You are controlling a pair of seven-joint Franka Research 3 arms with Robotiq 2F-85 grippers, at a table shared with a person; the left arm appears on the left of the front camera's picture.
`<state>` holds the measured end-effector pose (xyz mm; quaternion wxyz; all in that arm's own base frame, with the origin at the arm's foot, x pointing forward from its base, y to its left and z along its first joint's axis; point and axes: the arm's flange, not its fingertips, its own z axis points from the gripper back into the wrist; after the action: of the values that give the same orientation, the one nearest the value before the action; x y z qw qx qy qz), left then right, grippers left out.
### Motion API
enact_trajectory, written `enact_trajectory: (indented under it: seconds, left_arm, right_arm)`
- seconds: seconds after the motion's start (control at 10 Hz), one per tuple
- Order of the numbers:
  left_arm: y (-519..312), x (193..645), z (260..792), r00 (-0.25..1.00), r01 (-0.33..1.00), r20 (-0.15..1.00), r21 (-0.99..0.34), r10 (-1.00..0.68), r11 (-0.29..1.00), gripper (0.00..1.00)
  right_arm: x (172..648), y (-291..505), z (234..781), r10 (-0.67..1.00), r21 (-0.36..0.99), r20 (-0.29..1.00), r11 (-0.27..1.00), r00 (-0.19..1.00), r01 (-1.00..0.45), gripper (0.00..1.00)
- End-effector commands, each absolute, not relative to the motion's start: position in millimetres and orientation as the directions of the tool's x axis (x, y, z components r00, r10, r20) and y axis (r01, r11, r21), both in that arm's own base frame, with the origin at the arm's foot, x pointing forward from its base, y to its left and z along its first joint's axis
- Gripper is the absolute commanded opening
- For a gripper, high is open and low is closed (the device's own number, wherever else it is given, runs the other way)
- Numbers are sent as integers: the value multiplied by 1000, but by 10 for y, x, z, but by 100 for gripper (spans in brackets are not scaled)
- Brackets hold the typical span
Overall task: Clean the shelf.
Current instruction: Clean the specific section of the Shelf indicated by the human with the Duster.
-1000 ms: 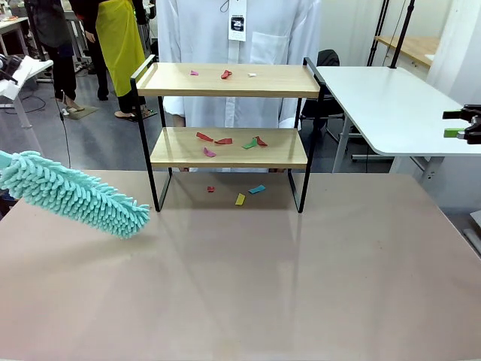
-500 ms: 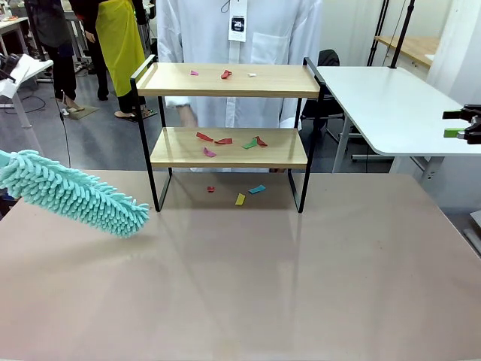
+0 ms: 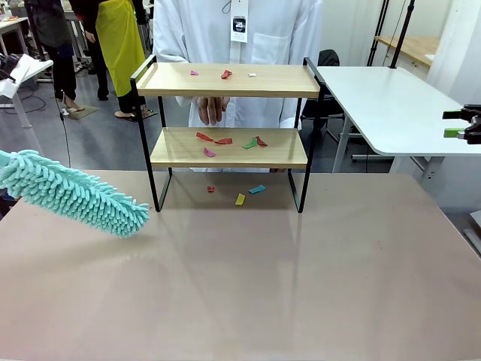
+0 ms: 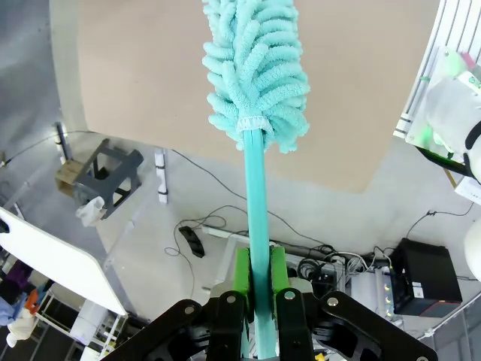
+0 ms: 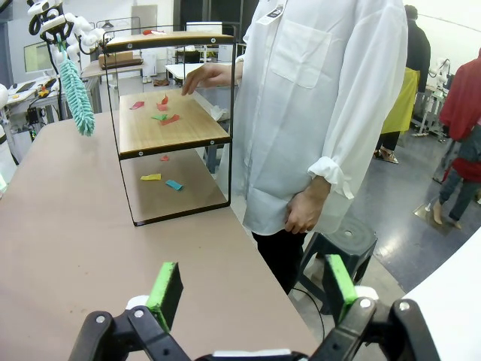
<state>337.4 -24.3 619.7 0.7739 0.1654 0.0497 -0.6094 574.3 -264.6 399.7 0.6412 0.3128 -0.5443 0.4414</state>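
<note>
The shelf (image 3: 285,81) stands at the table's far middle, with coloured paper scraps (image 3: 224,141) on both boards and a few on the table beneath it. In the left wrist view my left gripper (image 4: 255,274) is shut on the handle of a teal fluffy duster (image 4: 259,68). In the front view the duster (image 3: 71,194) hangs over the table's left side, its tip just left of the shelf's leg. My right gripper (image 5: 252,289) is open and holds nothing, far right of the table (image 3: 455,124). The right wrist view shows the shelf (image 5: 184,131) and the duster (image 5: 75,94) from the side.
A person in a white shirt (image 3: 233,30) stands behind the shelf with one hand (image 3: 213,109) between the two boards. A white table (image 3: 391,105) stands at the right. A black stool (image 5: 338,241) is beside the person. The brown table (image 3: 263,263) stretches in front.
The person's hand has come up into view behind the shelf, between the two boards. The duster and both grippers have barely moved.
</note>
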Motion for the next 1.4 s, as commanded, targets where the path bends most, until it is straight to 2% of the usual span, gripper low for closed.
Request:
enact_trajectory:
  seconds: [0.0,1.3]
  left_arm:
    - [-228,3346,6237,257,959,-278,194,-926,208,13]
    - [-228,3346,6237,257,959,-278,194,-926,208,13]
  right_arm:
    - [5750,-2638,4023,229,-84,973,416,14,-905,100]
    - [5750,-2638,4023,229,-84,973,416,14,-905,100]
